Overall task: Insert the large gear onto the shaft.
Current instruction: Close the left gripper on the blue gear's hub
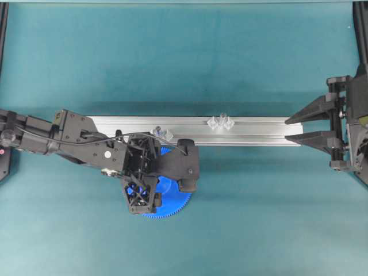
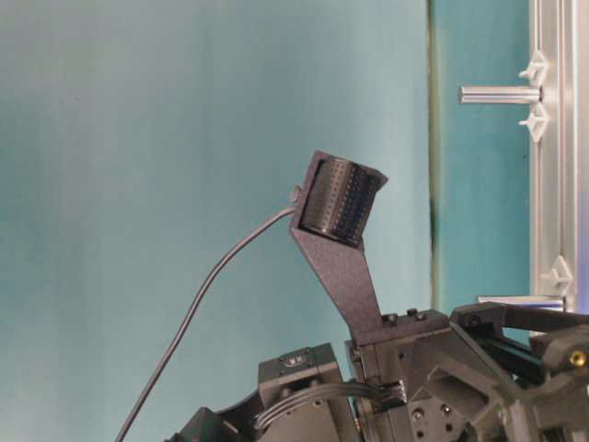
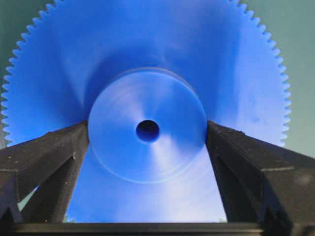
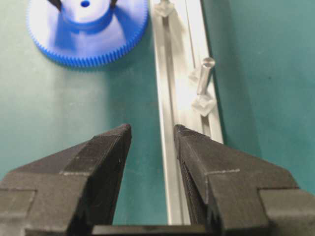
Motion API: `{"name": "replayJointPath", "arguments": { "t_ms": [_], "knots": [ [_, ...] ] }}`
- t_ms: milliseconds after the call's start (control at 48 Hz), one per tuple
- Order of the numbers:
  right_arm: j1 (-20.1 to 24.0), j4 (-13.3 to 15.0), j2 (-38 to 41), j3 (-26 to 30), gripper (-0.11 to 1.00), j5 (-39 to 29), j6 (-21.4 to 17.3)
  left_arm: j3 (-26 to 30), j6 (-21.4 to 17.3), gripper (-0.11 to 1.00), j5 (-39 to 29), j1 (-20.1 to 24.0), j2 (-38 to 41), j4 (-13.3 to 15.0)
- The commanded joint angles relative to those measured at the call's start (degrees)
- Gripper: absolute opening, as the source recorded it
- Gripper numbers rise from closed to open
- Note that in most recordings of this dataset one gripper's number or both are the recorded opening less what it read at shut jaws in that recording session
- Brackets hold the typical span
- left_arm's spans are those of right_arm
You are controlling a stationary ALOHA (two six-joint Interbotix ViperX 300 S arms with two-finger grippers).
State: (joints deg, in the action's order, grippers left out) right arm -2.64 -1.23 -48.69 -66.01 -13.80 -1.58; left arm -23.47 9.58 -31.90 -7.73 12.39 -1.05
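Note:
The large gear (image 3: 147,44) is a big bright-blue toothed disc lying flat on the teal table, just in front of the rail (image 1: 247,129). My left gripper (image 3: 147,129) points down over it, one finger pressed on each side of the raised hub (image 3: 147,152). In the overhead view the gripper (image 1: 150,183) hides most of the gear (image 1: 172,198). Two alike shafts stand on the rail: one (image 1: 156,131) next to the left wrist, one (image 1: 221,119) further right. My right gripper (image 4: 151,130) is open and empty over the rail's right end. It sees a shaft (image 4: 204,73) and the gear (image 4: 88,39).
The aluminium rail (image 4: 172,73) runs across the table's middle with translucent diamond-shaped mounts (image 4: 203,104) beside each shaft. The table-level view shows both shafts (image 2: 497,94) (image 2: 515,301) sticking out sideways, and the left arm's black camera bracket (image 2: 340,212).

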Motion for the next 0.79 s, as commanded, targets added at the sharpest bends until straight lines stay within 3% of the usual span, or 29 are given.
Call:
{"name": "replayJointPath", "arguments": {
  "t_ms": [0,229,438,771],
  "knots": [
    [0.18,-0.44,0.26,0.62,0.5,0.26,-0.53,0.35,0.62,0.93,0.53,-0.09,-0.18,0.09],
    [0.26,-0.44,0.18,0.62,0.5,0.35,-0.53,-0.53,1.23,0.9,0.53,-0.09,-0.09,0.0],
    [0.26,-0.44,0.18,0.7,0.5,0.35,-0.53,-1.05,1.05,0.8,0.88,-0.09,-0.18,0.09],
    [0.53,-0.88,0.18,0.7,0.5,0.35,-0.53,-2.46,0.7,0.8,3.52,-0.09,-0.7,0.0]
  ]
}}
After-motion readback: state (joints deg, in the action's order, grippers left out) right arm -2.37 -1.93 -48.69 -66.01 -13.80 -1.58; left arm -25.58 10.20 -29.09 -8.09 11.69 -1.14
